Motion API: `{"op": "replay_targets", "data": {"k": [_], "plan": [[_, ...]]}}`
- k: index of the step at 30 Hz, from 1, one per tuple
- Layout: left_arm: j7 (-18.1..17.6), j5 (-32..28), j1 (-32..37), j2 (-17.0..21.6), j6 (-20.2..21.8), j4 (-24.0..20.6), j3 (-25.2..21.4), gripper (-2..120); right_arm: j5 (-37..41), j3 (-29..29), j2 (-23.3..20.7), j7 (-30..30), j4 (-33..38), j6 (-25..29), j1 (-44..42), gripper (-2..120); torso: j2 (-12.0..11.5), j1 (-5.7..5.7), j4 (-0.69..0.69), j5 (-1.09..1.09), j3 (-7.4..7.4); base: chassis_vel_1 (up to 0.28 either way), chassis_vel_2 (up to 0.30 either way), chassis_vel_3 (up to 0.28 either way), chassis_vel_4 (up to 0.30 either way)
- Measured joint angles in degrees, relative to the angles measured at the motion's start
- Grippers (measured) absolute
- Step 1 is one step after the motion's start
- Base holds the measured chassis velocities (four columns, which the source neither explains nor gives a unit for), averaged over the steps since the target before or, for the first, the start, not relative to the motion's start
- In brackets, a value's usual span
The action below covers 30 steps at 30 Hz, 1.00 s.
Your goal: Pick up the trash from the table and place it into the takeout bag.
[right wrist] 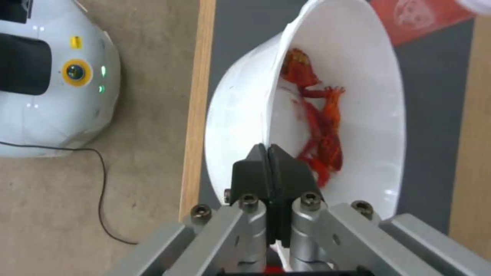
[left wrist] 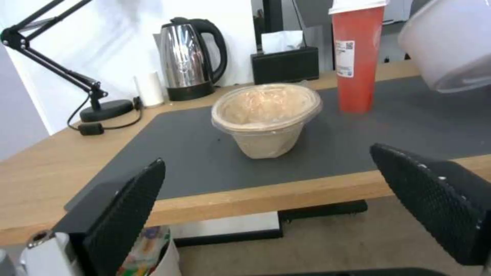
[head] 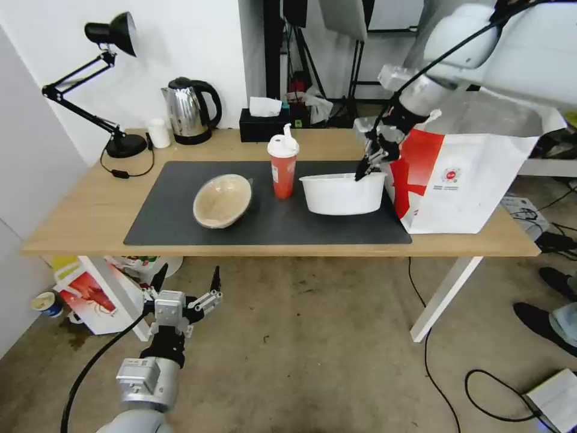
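Note:
The wide white plastic bowl (head: 342, 193) is at the right end of the dark mat on the table (head: 72, 210), with red crayfish shells (right wrist: 320, 126) inside. My right gripper (head: 369, 168) is shut on its far right rim (right wrist: 267, 147). In the left wrist view the bowl (left wrist: 450, 42) looks tilted. The tall red cup (head: 282, 165) with a white lid stands left of it. Further left, the tan paper bowl (head: 222, 201) stands upright. The takeout bag (head: 463, 180) stands open just right of the white bowl. My left gripper (head: 186, 285) hangs open below the table's front edge, facing the tan bowl (left wrist: 266, 115).
Along the table's back edge stand a black desk lamp (head: 114, 84), a small white cup (head: 159, 133), a steel kettle (head: 189, 111) and a black tissue box (head: 264, 123). A smaller bag printed with a crayfish (head: 90, 294) lies on the floor under the left end. Cables trail at the right.

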Motion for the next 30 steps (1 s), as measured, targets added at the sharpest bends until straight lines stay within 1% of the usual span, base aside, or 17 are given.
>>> {"op": "replay_targets", "data": {"k": [6,9,14,21,27,30], "plan": [[0.0,0.0,0.0,0.0,0.0,0.0,0.0,100,1.1,-0.1,-0.4,0.0,0.1,0.0,1.4,0,0.0,0.0,0.0,-0.01,0.0,0.0,0.0,0.0,0.0],[0.0,0.0,0.0,0.0,0.0,0.0,0.0,100,1.0,-0.2,0.3,0.3,1.4,0.0,0.6,0,0.0,0.0,0.01,0.0,0.0,0.0,0.0,0.0,0.0],[0.0,0.0,0.0,0.0,0.0,0.0,0.0,100,-0.5,-0.3,1.6,0.9,3.1,0.0,-1.9,0,0.0,0.0,0.0,0.01,-0.01,0.0,0.0,0.0,0.0],[0.0,0.0,0.0,0.0,0.0,0.0,0.0,100,-3.2,2.2,2.8,1.7,4.2,0.0,-7.3,0,0.0,0.0,0.0,0.0,0.0,0.0,0.0,0.0,0.0],[0.0,0.0,0.0,0.0,0.0,0.0,0.0,100,-5.3,4.5,3.0,1.7,2.9,0.5,-11.0,0,0.0,0.0,0.0,-0.02,0.0,0.0,0.0,0.0,0.0],[0.0,0.0,0.0,0.0,0.0,0.0,0.0,100,-5.7,5.1,3.0,1.6,2.2,0.9,-12.1,0,0.0,0.0,0.01,0.02,0.0,0.0,0.0,0.0,0.0]]}}
